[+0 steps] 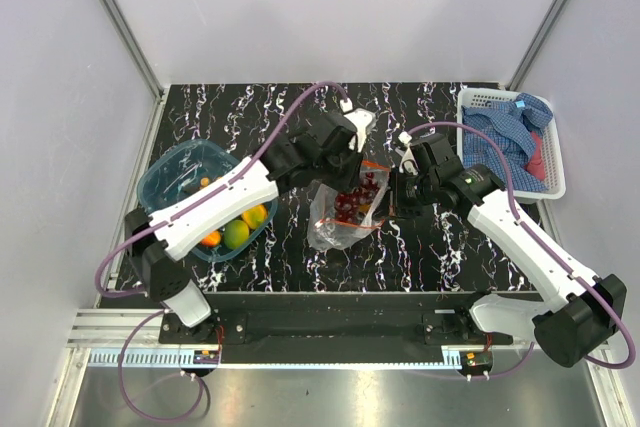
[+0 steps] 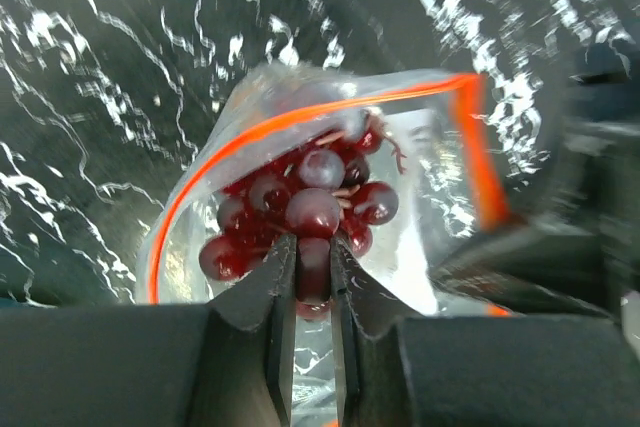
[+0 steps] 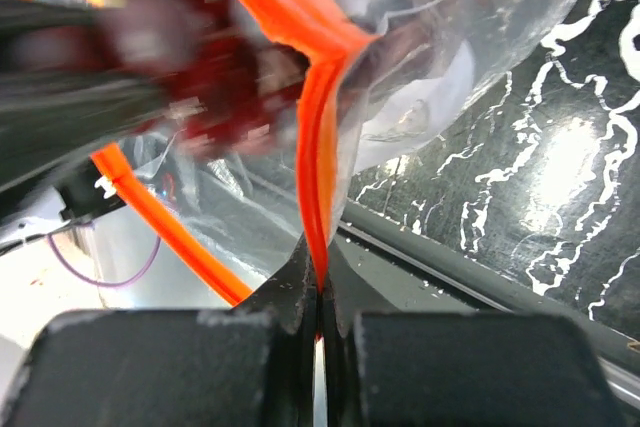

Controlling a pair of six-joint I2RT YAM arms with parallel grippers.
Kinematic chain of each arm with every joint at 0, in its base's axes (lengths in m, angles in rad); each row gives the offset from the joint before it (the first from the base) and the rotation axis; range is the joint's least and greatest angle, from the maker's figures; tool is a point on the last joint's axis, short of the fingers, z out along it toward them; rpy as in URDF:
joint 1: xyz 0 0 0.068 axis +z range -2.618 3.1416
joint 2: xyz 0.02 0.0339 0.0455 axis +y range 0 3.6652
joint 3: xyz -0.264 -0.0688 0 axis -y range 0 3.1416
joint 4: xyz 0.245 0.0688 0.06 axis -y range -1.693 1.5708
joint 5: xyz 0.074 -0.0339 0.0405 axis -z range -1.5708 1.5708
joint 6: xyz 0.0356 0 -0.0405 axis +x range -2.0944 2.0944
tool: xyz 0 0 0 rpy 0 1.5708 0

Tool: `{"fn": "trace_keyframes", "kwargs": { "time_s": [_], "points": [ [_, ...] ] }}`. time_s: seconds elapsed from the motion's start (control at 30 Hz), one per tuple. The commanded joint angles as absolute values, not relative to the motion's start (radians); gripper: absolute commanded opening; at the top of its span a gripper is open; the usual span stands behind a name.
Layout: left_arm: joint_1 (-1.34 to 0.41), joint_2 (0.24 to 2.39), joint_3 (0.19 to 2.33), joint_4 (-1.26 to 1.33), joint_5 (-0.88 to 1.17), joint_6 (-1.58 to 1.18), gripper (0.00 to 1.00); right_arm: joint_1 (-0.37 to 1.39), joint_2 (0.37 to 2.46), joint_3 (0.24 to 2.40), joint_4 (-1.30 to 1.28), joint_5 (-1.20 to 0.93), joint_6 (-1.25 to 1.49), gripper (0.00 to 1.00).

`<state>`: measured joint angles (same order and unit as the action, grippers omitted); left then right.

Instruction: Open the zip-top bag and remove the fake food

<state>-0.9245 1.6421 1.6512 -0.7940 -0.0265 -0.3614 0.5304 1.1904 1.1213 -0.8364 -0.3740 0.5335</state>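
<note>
The clear zip-top bag point(image 1: 338, 224) with its orange-red zip strip point(image 2: 300, 119) is open and held up over the middle of the table. My left gripper point(image 2: 312, 267) is inside the bag's mouth, shut on a grape of the dark purple-red grape bunch point(image 2: 312, 209). My right gripper point(image 3: 320, 272) is shut on the bag's zip strip point(image 3: 322, 127) at its right corner. In the top view the left gripper point(image 1: 352, 152) sits above the bag and the right gripper point(image 1: 400, 187) is at its right edge. An orange point(image 1: 210, 239) fruit, a green fruit and a yellow-orange fruit lie in the blue tub point(image 1: 165, 175).
The blue translucent tub stands at the left of the black marbled table point(image 1: 450, 242). A white basket point(image 1: 556, 182) with the blue checked cloth point(image 1: 505, 137) stands at the back right. Grey walls enclose the table on three sides.
</note>
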Motion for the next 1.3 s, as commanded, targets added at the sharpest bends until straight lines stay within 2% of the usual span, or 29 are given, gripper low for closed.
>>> {"fn": "trace_keyframes", "kwargs": {
  "time_s": [0.0,0.23,0.47,0.67,0.7,0.77,0.8,0.9,1.07,1.17,1.27],
  "points": [
    [-0.931,1.572,1.721,-0.788,-0.023,-0.310,0.09,0.534,1.167,1.121,-0.841,-0.325,0.551,0.00],
    [-0.931,1.514,1.810,-0.785,-0.028,-0.284,0.09,0.534,1.173,1.109,-0.847,-0.313,0.555,0.00],
    [-0.930,1.494,2.002,-0.781,-0.037,-0.293,0.12,0.534,1.189,1.112,-0.845,-0.321,0.555,0.00],
    [-0.922,1.434,2.062,-0.772,-0.230,-0.273,0.21,0.535,1.193,1.115,-0.845,-0.325,0.554,0.00],
    [-0.919,1.413,2.057,-0.770,-0.311,-0.265,0.21,0.534,1.193,1.115,-0.844,-0.325,0.554,0.00],
    [-0.910,1.390,2.019,-0.762,-0.412,-0.238,0.24,0.532,1.195,1.118,-0.842,-0.328,0.551,0.00],
    [-0.904,1.364,1.996,-0.756,-0.528,-0.230,0.25,0.534,1.195,1.120,-0.841,-0.330,0.551,0.00],
    [-0.800,1.318,1.909,-0.755,-0.681,-0.244,0.31,0.534,1.198,1.126,-0.841,-0.337,0.545,0.00],
    [-0.571,1.226,1.712,-0.744,-0.713,-0.355,0.34,0.534,1.197,1.129,-0.841,-0.342,0.543,0.00],
    [-0.430,1.189,1.593,-0.739,-0.707,-0.448,0.32,0.534,1.192,1.127,-0.842,-0.342,0.541,0.00],
    [-0.341,1.186,1.504,-0.735,-0.692,-0.485,0.22,0.534,1.189,1.126,-0.842,-0.339,0.538,0.00]
  ]
}}
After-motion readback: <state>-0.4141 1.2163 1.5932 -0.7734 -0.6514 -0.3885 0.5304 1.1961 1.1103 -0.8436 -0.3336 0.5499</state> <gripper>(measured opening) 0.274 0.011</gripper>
